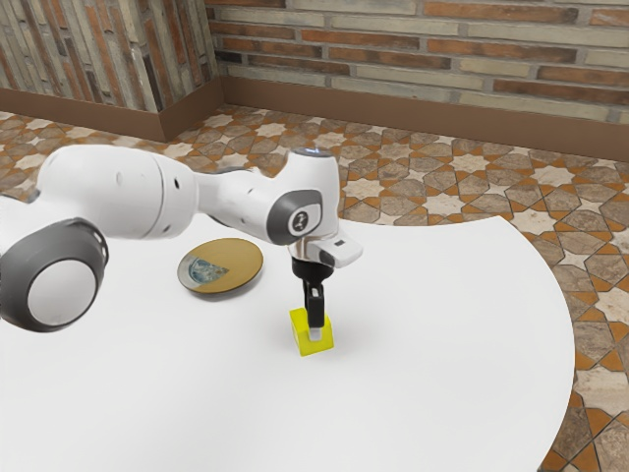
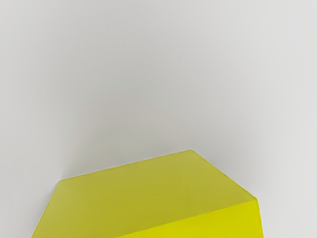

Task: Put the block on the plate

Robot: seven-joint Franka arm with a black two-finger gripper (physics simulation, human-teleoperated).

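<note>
Block (image 1: 300,336) at the gripper (image 1: 315,332), apart from the plate (image 1: 250,259)

From the exterior view's left, the white arm (image 1: 118,192) with its dark gray joint covers reaches across the white table (image 1: 442,344). Next comes the plate, round and tan, with a gray-blue patch on the part of its face toward the exterior view's left. It lies on the table, and nothing rests on it.

Farther to the exterior view's right, the black gripper points down at the yellow block, its lower end in front of part of the block. How far open it stands, and whether it has hold of the block, cannot be told. The block is off the plate, to the exterior view's right of it and nearer that camera. Whether its underside touches the table cannot be told either. In the wrist view the block is close to the hand, with one duller yellow face and a brighter one meeting along a straight edge.

Toward the exterior view's right, the table ends in a curve above the patterned floor (image 1: 601,295). A brick wall (image 1: 442,44) stands behind.
</note>
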